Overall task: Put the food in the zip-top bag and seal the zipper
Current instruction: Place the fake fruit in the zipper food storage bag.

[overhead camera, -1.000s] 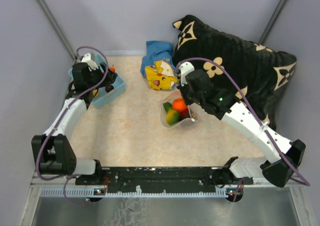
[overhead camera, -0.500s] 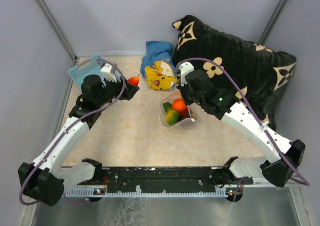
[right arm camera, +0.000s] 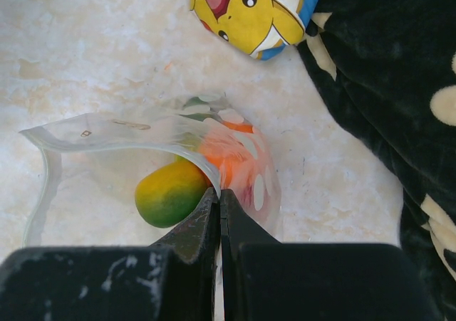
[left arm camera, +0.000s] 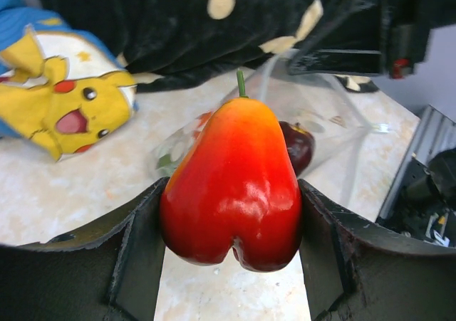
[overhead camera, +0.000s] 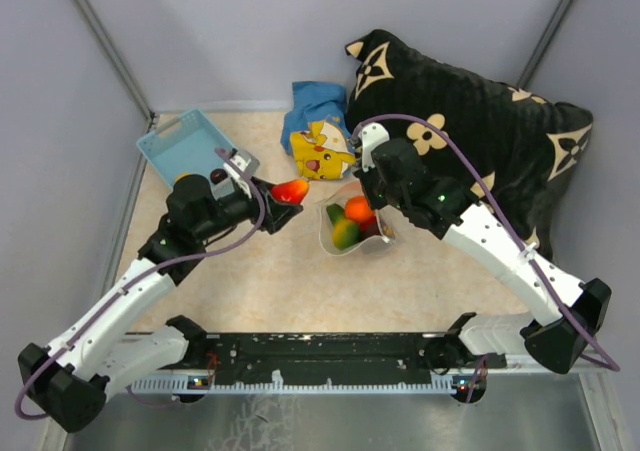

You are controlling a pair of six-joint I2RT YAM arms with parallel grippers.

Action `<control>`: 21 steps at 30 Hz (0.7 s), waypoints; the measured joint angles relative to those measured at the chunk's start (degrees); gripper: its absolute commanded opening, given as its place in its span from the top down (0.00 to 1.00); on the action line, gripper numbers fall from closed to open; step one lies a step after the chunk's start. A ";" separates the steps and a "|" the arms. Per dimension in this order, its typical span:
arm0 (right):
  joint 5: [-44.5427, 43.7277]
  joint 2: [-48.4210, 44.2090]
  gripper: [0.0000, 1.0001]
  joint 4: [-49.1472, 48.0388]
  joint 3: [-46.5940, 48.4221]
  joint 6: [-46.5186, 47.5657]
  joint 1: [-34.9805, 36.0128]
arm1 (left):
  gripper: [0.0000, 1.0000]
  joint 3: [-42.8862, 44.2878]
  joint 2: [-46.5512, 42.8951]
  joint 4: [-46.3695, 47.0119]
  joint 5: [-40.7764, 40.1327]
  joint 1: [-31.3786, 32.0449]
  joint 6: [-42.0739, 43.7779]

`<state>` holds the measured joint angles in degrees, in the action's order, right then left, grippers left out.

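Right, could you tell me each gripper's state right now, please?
Left gripper: shut on the red toy fruit.
Right gripper: shut on the zip-top bag.

No readable text (nothing legible anywhere)

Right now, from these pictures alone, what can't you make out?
Fruit count in the zip-top bag: right wrist view, spotted film and the right gripper cover some.
Near corner of the light blue basket: top view, the left arm covers it.
Blue cloth: top view, its own folds cover part.
Ridges of the zipper: too fine in every view.
Back of the red fruit in the left gripper: left wrist view shows only its front.
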<state>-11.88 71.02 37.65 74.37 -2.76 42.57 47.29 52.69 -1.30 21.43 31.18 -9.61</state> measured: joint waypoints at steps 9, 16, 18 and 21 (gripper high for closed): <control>0.02 -0.02 1.00 0.00 0.00 -0.35 0.00 | 0.45 0.37 3.48 1.77 0.61 12.57 7.80; 0.07 -0.02 1.00 0.02 0.00 -0.44 0.00 | 0.44 2.10 7.82 2.32 -1.53 18.49 14.03; 0.13 -0.02 1.00 0.02 0.00 -0.44 0.00 | 0.43 3.15 9.49 2.47 -2.32 19.41 15.52; 0.20 0.00 1.00 0.02 0.00 -0.44 0.00 | 0.42 5.16 12.26 2.40 -3.56 20.92 17.59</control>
<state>-11.68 71.02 37.67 74.37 -3.20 42.57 52.45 64.95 1.10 17.87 52.10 7.99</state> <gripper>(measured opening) 0.008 0.703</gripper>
